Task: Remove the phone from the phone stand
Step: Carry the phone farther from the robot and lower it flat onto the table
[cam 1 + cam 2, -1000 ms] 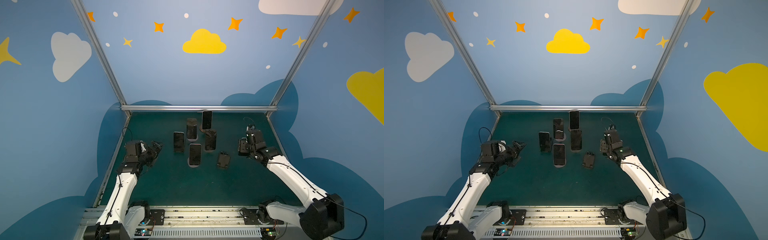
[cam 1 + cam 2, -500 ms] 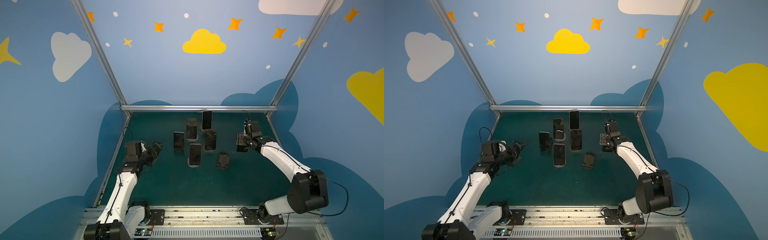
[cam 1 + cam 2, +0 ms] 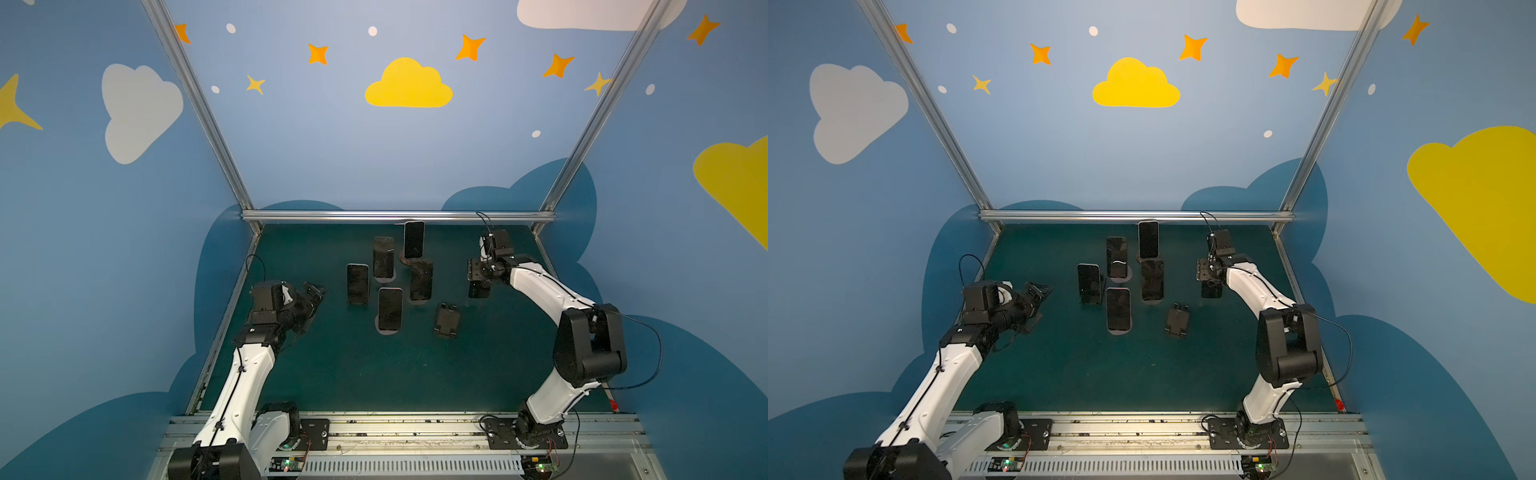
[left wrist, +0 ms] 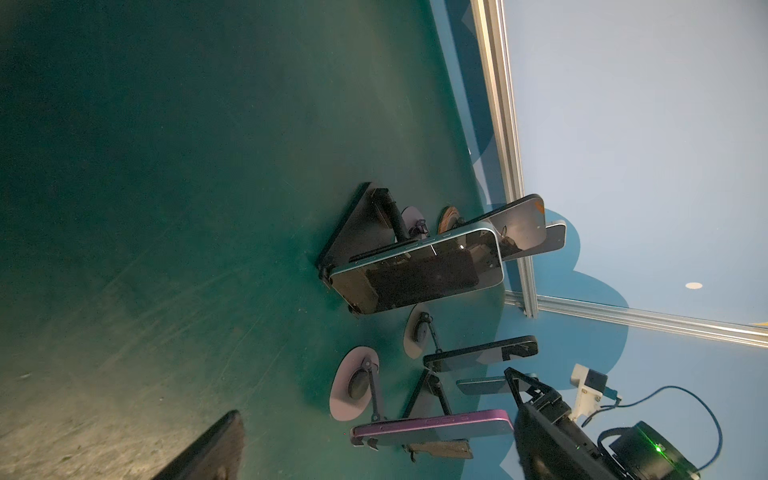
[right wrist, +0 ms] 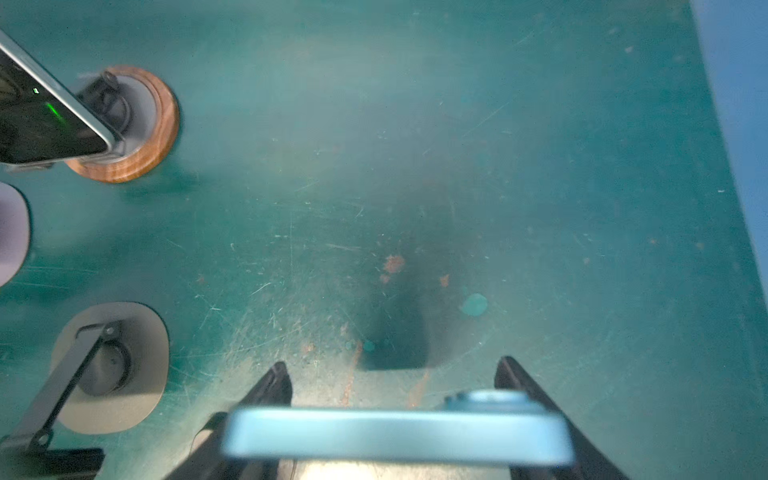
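Observation:
My right gripper (image 3: 478,276) (image 3: 1206,272) is shut on a light blue phone (image 3: 478,289) (image 3: 1211,290), which hangs upright under it at the right of the green mat. In the right wrist view the phone's edge (image 5: 395,436) runs across between the black fingers (image 5: 274,382), with its shadow on the mat below. The empty black phone stand (image 3: 446,320) (image 3: 1177,320) sits to the front left of that phone, apart from it. My left gripper (image 3: 313,293) (image 3: 1038,291) stands open over the mat's left side, holding nothing.
Several other phones rest on stands mid-mat, among them one (image 3: 357,284) nearest my left gripper and one (image 3: 414,240) at the back. A wooden round stand base (image 5: 124,124) and a grey oval base (image 5: 110,368) lie beside the held phone. The metal rail (image 3: 395,216) bounds the back.
My right gripper has carried the phone a little left and toward the back, and that arm's elbow has swung forward. The left arm has not moved.

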### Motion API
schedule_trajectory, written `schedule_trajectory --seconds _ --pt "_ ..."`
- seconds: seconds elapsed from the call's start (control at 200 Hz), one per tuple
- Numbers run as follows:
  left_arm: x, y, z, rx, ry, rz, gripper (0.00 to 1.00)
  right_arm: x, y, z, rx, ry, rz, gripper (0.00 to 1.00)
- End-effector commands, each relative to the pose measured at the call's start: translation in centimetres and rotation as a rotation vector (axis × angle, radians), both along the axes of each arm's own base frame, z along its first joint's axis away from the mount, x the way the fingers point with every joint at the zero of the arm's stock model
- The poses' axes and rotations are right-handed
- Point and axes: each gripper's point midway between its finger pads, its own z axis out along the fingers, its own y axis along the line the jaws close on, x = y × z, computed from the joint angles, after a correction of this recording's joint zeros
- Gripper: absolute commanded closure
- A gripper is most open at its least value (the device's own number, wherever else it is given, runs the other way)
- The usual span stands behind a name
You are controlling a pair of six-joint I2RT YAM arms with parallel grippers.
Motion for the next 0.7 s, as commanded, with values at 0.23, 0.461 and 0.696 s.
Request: schedule_trajectory --seconds 0.23,0.461,0.696 --pt "0.5 0.0 1.0 0.007 -0.021 -0.008 0.00 0.1 0.1 -1.6 0.013 0.239 -0.035 0.37" --pt "0.5 -0.2 0.9 0.003 -0.017 -0.016 0.00 0.7 -0.1 -3.2 -0.011 0.319 -0.020 0.37" --pt "0.3 -0.3 1.1 0.001 -0.027 -0.023 0.00 1.0 -0.1 -4.4 -0.028 0.428 0.019 0.38"
